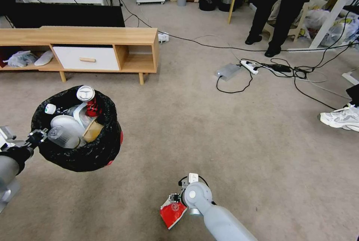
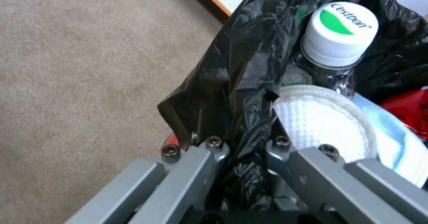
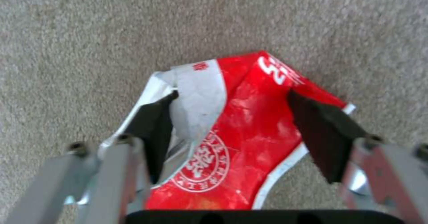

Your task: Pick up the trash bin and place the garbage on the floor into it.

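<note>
The trash bin (image 1: 86, 157), lined with a crinkled black bag (image 2: 249, 50), hangs at my left, well above the floor (image 1: 209, 132). My left gripper (image 1: 39, 136) (image 2: 247, 147) is shut on its near rim. Inside lie a crushed red can (image 1: 89, 102), a bottle with a white and green cap (image 2: 341, 30), cups and a brown paper box (image 1: 92, 130). Low in front of me, my right gripper (image 1: 174, 199) (image 3: 232, 97) is closing on the flattened red carton (image 1: 171, 213) (image 3: 249, 130). The carton buckles upward between the two black pads (image 3: 151, 127), at carpet level.
A low wooden TV bench (image 1: 93, 35) stands behind the bin. A grey power brick (image 1: 228, 71) with black cables lies to the right, and a white sneaker (image 1: 340, 117) is at the far right. A person (image 1: 276, 9) stands at the back. Open carpet lies between.
</note>
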Available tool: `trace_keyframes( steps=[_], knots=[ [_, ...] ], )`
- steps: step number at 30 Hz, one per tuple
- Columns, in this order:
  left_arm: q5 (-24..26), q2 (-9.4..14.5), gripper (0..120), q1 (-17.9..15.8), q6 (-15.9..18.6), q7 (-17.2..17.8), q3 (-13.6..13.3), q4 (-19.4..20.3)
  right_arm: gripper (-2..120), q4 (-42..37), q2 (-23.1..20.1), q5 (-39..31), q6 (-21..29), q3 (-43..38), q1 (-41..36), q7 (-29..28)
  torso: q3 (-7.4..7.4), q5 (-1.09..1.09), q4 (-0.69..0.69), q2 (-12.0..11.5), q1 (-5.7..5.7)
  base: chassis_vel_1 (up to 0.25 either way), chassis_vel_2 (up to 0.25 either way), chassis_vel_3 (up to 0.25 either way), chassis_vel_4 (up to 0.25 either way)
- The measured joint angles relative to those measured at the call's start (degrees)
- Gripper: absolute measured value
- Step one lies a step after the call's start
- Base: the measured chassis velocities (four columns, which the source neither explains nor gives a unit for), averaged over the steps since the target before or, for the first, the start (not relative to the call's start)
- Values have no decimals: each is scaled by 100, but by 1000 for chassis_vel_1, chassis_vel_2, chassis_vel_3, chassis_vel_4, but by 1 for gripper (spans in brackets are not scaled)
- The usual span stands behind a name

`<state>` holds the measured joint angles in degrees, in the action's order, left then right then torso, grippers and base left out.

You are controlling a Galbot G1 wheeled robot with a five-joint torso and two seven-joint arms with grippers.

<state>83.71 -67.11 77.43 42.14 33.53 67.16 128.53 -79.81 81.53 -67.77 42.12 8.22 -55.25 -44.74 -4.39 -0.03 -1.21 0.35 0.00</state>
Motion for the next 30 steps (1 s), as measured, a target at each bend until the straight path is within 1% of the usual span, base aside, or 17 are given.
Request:
trace_keyframes(
  steps=[1,2,3,5,6,8,9,11,12,14,15,16,17,26,28,29,30],
  knots=[
    [0,0,3,0,0,0,0,0,60,0,0,0,0,0,0,0,0,0,0,0,0,0,0,0,0],
    [-1,0,3,0,0,0,0,-1,53,10,0,24,-1,-3,3,28,0,0,0,0,0,0,0,0,0],
    [-1,0,3,0,0,0,0,-1,53,10,0,24,-1,-3,3,28,0,0,0,0,0,0,0,0,0],
    [-2,3,3,1,0,0,0,-1,43,24,-14,39,-2,-5,11,60,0,0,1,0,0,0,0,0,0],
    [-2,3,3,1,0,0,0,-1,43,24,-14,39,-2,-5,11,60,0,0,1,0,0,0,0,0,0],
    [-3,14,3,2,0,0,-1,-1,32,32,-33,43,-4,-8,13,92,0,3,2,0,0,0,0,0,0],
    [-3,14,3,2,0,0,-1,-1,32,32,-33,43,-4,-8,13,92,0,3,2,0,0,0,0,0,0],
    [-3,22,3,1,0,0,-6,-1,19,15,-51,48,-4,0,-2,125,-1,7,5,0,0,0,0,0,0],
    [-3,22,3,1,0,0,-6,-1,19,15,-51,48,-4,0,-2,125,-1,7,5,0,0,0,0,0,0],
    [-3,23,3,-9,0,0,-22,-1,10,-29,-89,80,-2,10,-28,165,-2,6,5,-1,0,0,0,0,0],
    [-3,23,3,-9,0,0,-22,-1,10,-29,-89,80,-2,10,-28,165,-2,6,5,-1,0,0,0,0,0],
    [-5,23,3,-15,0,0,-29,0,4,-61,-119,114,-2,12,-39,204,-2,5,4,-1,0,0,0,0,0],
    [-8,23,3,-16,0,0,-39,0,0,-122,-164,155,-1,16,-60,258,-2,5,3,-1,0,0,0,0,0],
    [-30,27,3,-23,0,1,-64,-2,0,-526,-385,311,1,42,-155,515,-2,4,2,-1,0,0,0,0,0],
    [-85,20,3,-13,0,2,-158,5,0,-994,-562,378,2,47,-231,590,-2,4,2,-1,1,0,0,0,0],
    [-85,20,3,-13,0,2,-158,5,0,-994,-562,378,2,47,-231,590,-2,4,2,-1,1,0,0,0,0],
    [-131,11,3,17,0,1,-248,32,0,-1278,-682,485,-1,43,-281,689,-2,4,2,-1,0,0,0,0,0]
  ],
)
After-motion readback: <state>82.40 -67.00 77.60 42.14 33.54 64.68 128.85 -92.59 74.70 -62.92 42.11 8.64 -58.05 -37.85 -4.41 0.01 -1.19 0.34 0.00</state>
